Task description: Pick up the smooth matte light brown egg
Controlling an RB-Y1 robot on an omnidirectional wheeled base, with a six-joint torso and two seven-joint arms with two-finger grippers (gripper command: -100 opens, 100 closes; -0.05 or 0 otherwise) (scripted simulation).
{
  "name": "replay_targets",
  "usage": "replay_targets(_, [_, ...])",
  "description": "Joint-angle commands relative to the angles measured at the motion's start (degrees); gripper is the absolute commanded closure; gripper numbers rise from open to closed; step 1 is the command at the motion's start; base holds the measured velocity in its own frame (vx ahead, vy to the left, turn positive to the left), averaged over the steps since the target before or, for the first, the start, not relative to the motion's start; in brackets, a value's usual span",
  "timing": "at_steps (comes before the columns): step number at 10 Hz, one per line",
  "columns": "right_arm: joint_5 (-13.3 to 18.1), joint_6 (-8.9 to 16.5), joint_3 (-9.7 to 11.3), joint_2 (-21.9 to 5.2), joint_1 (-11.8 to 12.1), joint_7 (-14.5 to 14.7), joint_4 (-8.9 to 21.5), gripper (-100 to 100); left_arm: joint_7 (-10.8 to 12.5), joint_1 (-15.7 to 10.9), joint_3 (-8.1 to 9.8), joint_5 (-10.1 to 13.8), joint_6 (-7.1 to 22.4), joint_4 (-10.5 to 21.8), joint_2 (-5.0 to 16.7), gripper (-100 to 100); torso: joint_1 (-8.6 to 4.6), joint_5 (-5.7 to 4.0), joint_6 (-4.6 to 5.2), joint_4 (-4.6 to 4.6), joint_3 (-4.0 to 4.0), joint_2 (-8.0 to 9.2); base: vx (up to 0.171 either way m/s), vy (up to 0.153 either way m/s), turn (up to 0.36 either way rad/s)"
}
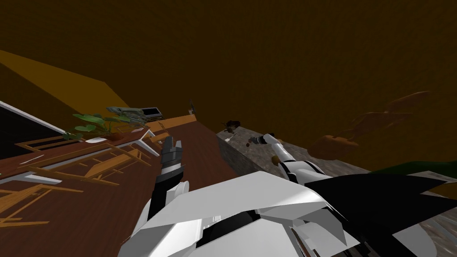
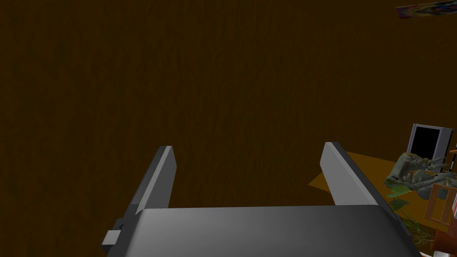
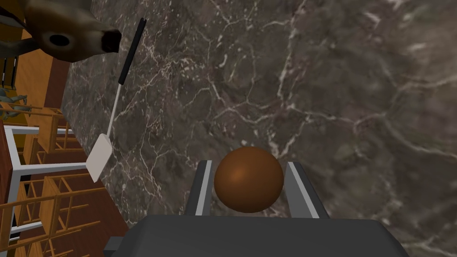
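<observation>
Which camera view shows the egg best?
The right wrist view: the brown egg is large there, pressed between the fingers of the right gripper. In the head view it is a tiny brown dot at that gripper. The left wrist view faces a dark brown surface past the open left gripper.

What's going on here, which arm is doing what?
The right gripper is shut on the brown egg, with a finger pressing each side, over the dark marble counter. I cannot tell whether the egg is clear of the surface. A spatula lies on the counter, apart from the gripper. The left gripper is open and holds nothing, raised beside the counter.
</observation>
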Motion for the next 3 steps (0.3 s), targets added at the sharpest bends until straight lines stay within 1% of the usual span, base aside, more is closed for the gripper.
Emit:
replay_targets(1, [-1.6, -0.9, 1.7, -1.4, 0.4, -1.1, -0.1, 100, 0.0, 0.0, 0.00, 0.0, 0.0, 0.0, 0.0, 0, 0.00, 0.00, 0.00, 0.00, 0.00, 0.00, -0.028, -0.002, 0.032])
replay_targets(2, [-1.0, -0.5, 1.0, -0.9, 0.2, -0.5, 0.0, 100, 0.0, 0.0, 0.00, 0.0, 0.0, 0.0, 0.0, 0, -0.01, 0.00, 0.00, 0.00, -0.01, -0.01, -0.012, -0.001, 0.003])
replay_targets(3, [-1.1, -0.6, 1.1, -1.0, 0.3, -0.7, 0.1, 0, 0.0, 0.0, 0.00, 0.0, 0.0, 0.0, 0.0, 0, 0.00, -0.01, -0.01, 0.00, -0.03, -0.06, 0.000, 0.000, 0.000])
